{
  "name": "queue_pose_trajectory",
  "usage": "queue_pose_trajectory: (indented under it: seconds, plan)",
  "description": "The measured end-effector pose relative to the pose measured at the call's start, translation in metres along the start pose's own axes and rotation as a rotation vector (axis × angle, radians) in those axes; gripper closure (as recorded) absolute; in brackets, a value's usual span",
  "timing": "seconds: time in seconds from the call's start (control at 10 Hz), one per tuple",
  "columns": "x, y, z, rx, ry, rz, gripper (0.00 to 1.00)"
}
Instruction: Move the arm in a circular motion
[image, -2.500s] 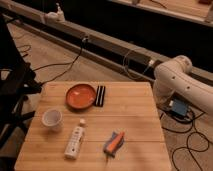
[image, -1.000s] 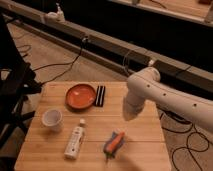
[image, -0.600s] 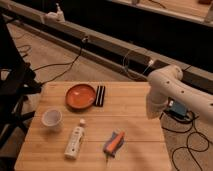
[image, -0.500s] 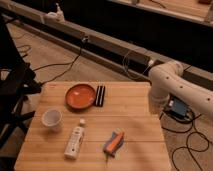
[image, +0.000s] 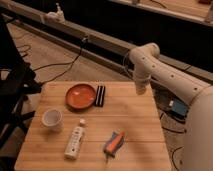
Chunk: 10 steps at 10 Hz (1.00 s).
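The arm (image: 165, 75) is a thick white tube that comes in from the lower right. It bends at a rounded joint (image: 145, 54) above the far right corner of the wooden table (image: 137, 125). Its short end segment (image: 141, 84) hangs down at the table's far right edge, to the right of the tabletop items. My gripper does not show apart from the arm's end; it is shut, and I see nothing held.
On the table lie an orange bowl (image: 81, 96), a black bar (image: 100, 95), a white cup (image: 52, 118), a white bottle (image: 75, 141) and an orange-and-grey tool (image: 114, 143). A dark stand (image: 15, 87) is at the left. Cables and a blue box (image: 178, 107) lie on the floor.
The arm has swung from above the table's right half back to the right and toward the far right corner. The tabletop items have not moved.
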Motion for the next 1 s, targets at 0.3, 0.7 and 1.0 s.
queue_pose_trajectory:
  seconds: [0.3, 0.7, 1.0]
  plan:
    - [-0.085, -0.005, -0.003, -0.014, -0.097, -0.164, 1.00]
    - [-0.141, 0.063, -0.020, -0.016, -0.197, -0.368, 1.00]
    - [-0.106, 0.115, -0.022, -0.006, -0.211, -0.324, 1.00]
